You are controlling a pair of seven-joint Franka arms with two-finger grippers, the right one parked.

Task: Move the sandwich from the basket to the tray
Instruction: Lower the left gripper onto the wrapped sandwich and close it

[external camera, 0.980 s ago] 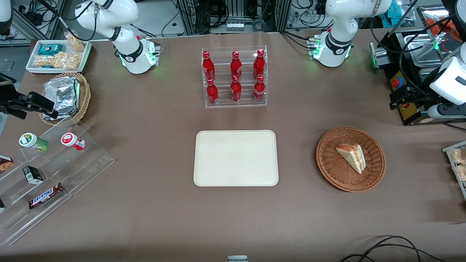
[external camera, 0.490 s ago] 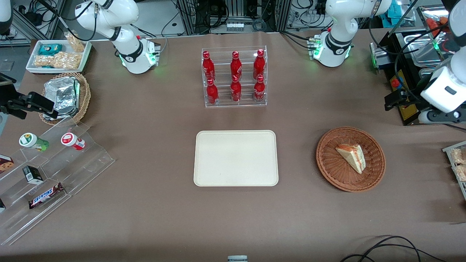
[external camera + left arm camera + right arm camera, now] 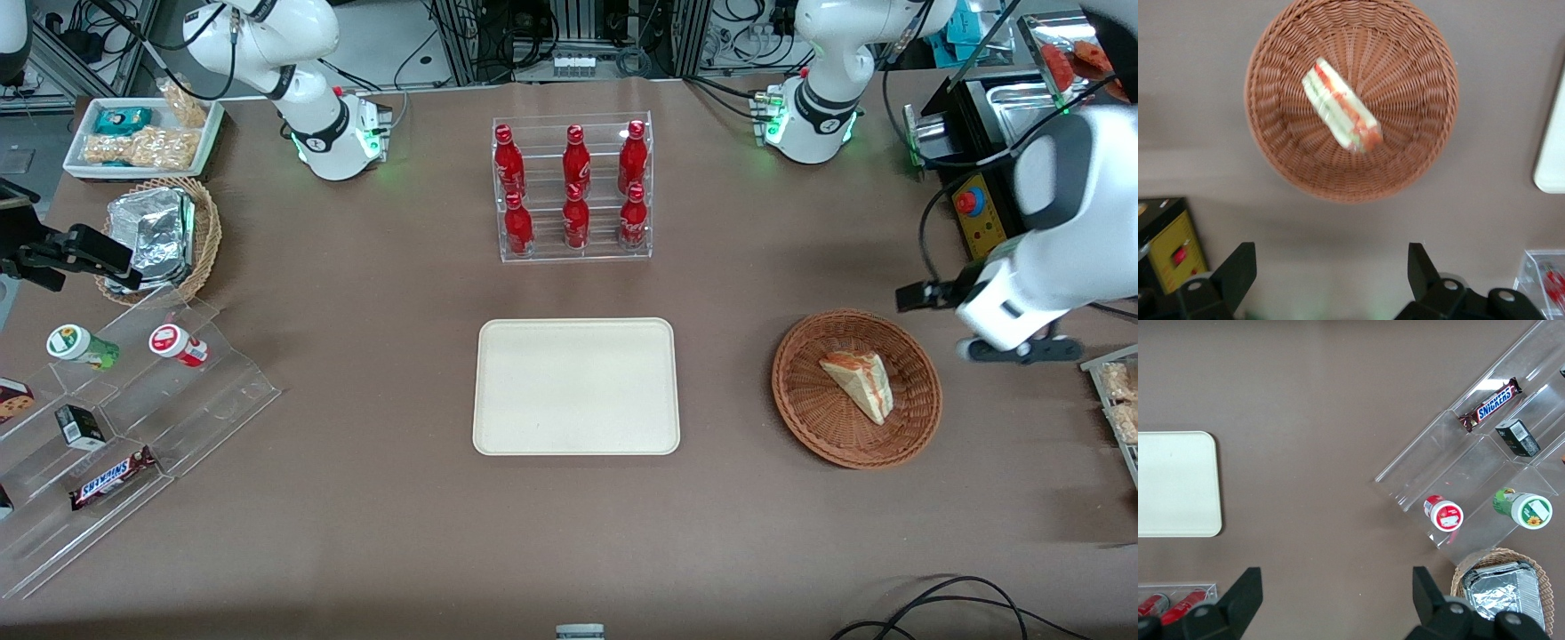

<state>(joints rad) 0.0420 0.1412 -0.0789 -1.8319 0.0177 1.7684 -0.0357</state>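
1. Right now the small triangular sandwich (image 3: 859, 384) of pale bread with red-orange and green filling lies flat inside the round reddish-brown woven wicker basket (image 3: 805, 404), near the basket's middle; the left wrist view shows its layered edge (image 3: 1341, 107) against the weave (image 3: 1418, 80)
2. Above the table, just beside the basket's rim toward the working arm's end, the left arm's black two-finger gripper (image 3: 1331, 267) hangs with its fingers (image 3: 1238, 270) spread wide, holding nothing and touching nothing; the front view shows the white wrist over it (image 3: 1013, 307)
3. Beside the basket toward the parked arm's end, well apart from it, sits the large flat cream-beige rectangular tray (image 3: 576, 386) with rounded corners, bare
4. Farther from the front camera than the tray, a clear acrylic rack (image 3: 573, 187) holds six red bottles upright in two rows
5. Much farther from the basket, at the parked arm's end, a clear stepped display stand (image 3: 133, 427) carries small cups and a Snickers bar (image 3: 112, 477)
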